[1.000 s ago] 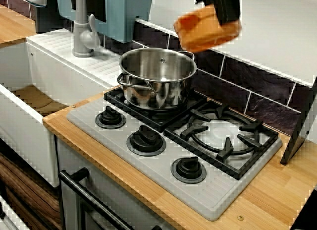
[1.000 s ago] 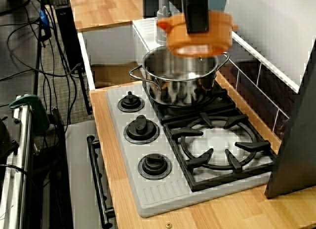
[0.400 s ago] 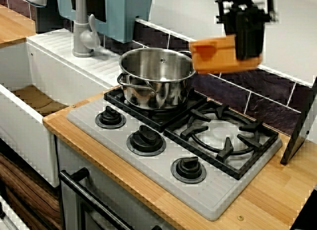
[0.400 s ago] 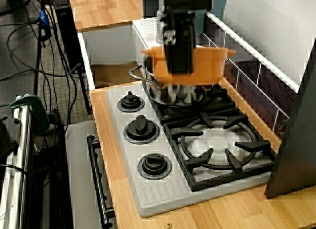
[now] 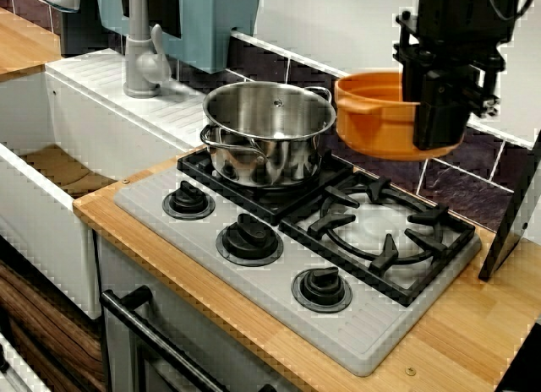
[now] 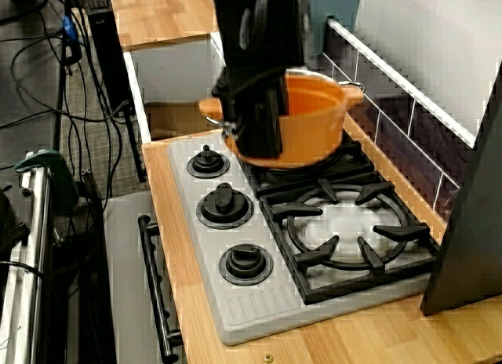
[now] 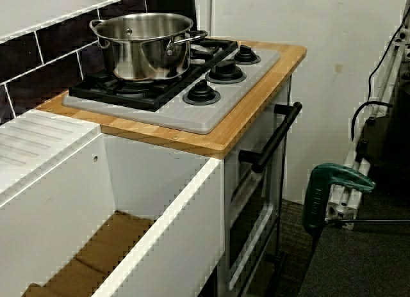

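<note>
In the front view my black gripper (image 5: 437,126) is shut on the rim of an orange pot (image 5: 376,117). The pot hangs upright in the air, mouth up, over the back of the empty right burner (image 5: 385,227). A steel pot (image 5: 269,130) stands on the left burner, just left of the orange one and apart from it. In the view along the counter the gripper (image 6: 255,132) and the orange pot (image 6: 310,121) hide most of the steel pot. The view from the sink side shows the steel pot (image 7: 144,44) but neither the gripper nor the orange pot.
Three black knobs (image 5: 249,237) line the front of the grey hob (image 5: 363,333). A white sink (image 5: 51,168) and a grey tap (image 5: 144,54) lie to the left. A dark slanted panel (image 5: 516,215) leans at the right end of the wooden counter. An oven handle (image 6: 153,285) runs below.
The orange pot, tilted above the steel pot a second ago, has turned upright. It has moved right and down with the gripper, away from the steel pot.
</note>
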Controlling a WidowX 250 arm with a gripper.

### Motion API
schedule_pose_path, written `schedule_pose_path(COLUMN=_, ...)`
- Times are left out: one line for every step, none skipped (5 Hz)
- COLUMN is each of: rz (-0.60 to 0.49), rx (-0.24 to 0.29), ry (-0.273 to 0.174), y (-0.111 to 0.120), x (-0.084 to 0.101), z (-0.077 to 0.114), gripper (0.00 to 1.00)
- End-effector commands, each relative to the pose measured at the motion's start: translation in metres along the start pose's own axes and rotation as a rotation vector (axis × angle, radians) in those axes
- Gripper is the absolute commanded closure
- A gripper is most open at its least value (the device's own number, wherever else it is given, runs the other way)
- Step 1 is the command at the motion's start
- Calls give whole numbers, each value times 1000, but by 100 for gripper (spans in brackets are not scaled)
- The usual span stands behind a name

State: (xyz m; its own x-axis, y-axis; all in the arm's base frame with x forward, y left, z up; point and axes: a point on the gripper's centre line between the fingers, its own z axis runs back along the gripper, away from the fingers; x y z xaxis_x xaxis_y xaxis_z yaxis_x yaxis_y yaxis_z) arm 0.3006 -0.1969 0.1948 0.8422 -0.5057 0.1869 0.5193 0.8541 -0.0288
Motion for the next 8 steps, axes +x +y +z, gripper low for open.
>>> schedule_pose_path(rz=2, rx=102, ry=-61, y=9, x=-16, z=-5, gripper=100)
schedule_pose_path(rz=3, rx=100, ry=-40, y=11, x=-17, z=-18, gripper=100)
schedule_pose_path(rz=9, rx=109, ry=-33, y=13, x=-22, z=-29, gripper=100)
schedule_pose_path(rz=20, rx=106, ry=-19, y=16, x=-23, z=-43, gripper=100)
schedule_pose_path(rz=21, rx=103, ry=5, y=17, x=-23, z=-59, gripper=100)
schedule_pose_path(rz=27, rx=94, ry=24, y=21, x=-20, z=-73, gripper=100)
schedule_pose_path(rz=35, rx=90, ry=38, y=26, x=-14, z=-83, gripper=100)
schedule_pose_path(rz=44, rx=87, ry=34, y=32, x=-2, z=-84, gripper=100)
